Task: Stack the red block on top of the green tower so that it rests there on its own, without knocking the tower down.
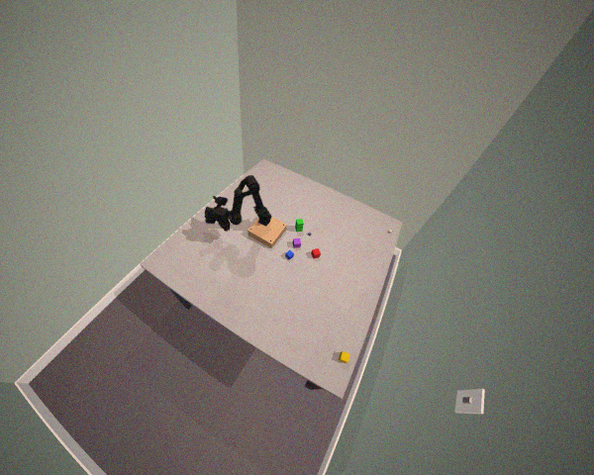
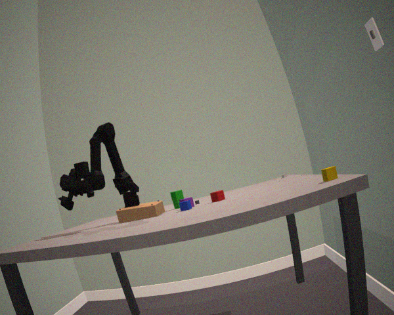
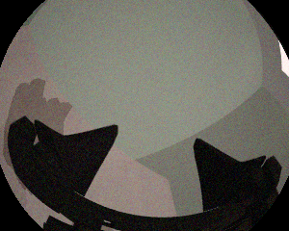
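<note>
The red block [image 1: 316, 252] [image 2: 217, 195] lies on the table, apart from the other blocks. The green tower [image 1: 299, 225] [image 2: 176, 199] stands upright near the wooden base, with nothing on top. My gripper [image 3: 157, 137] is open, with nothing between its fingers. In the top and exterior views it hangs above the table on the far side of the base from the blocks, well away from the red block and the tower. Neither of them shows in the wrist view.
A purple block [image 1: 297, 242] [image 2: 191, 201] and a blue block [image 1: 289, 254] [image 2: 185, 205] lie near the tower and the red block. A small dark cube [image 1: 309, 234] [image 2: 197, 201] lies beside the tower. A yellow block [image 1: 345, 356] [image 2: 329, 174] is far off. The wooden base [image 1: 261, 237] [image 2: 139, 213] carries the arm.
</note>
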`<state>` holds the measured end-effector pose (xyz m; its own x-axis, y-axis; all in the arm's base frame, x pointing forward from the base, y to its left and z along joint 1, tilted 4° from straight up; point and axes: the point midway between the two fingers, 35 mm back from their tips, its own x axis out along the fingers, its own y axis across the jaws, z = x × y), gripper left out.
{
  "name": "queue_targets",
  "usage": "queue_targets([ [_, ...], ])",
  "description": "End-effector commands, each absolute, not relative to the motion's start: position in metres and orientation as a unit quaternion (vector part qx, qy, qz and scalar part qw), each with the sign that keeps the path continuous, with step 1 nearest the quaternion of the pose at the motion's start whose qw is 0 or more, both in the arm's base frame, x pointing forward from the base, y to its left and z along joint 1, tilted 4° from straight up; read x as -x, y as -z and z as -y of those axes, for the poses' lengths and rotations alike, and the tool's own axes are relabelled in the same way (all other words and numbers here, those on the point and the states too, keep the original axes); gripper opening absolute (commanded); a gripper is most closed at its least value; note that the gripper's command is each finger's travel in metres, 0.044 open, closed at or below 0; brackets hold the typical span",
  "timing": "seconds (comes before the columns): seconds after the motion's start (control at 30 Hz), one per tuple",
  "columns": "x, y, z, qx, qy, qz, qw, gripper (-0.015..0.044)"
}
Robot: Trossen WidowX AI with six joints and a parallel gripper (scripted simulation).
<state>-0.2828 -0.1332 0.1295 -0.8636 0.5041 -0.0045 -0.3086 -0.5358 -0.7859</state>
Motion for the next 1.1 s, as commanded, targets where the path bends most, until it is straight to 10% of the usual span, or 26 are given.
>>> queue_targets([
  [0.0, 0.283, -0.130, 0.135, 0.115, -0.870, 0.421, 0.231, 0.0426],
  [0.5, 0.231, -0.125, 0.300, 0.028, -0.909, 0.413, -0.055, 0.0440],
  [1.07, 0.059, -0.109, 0.425, 0.013, -0.839, 0.393, -0.376, 0.0440],
])
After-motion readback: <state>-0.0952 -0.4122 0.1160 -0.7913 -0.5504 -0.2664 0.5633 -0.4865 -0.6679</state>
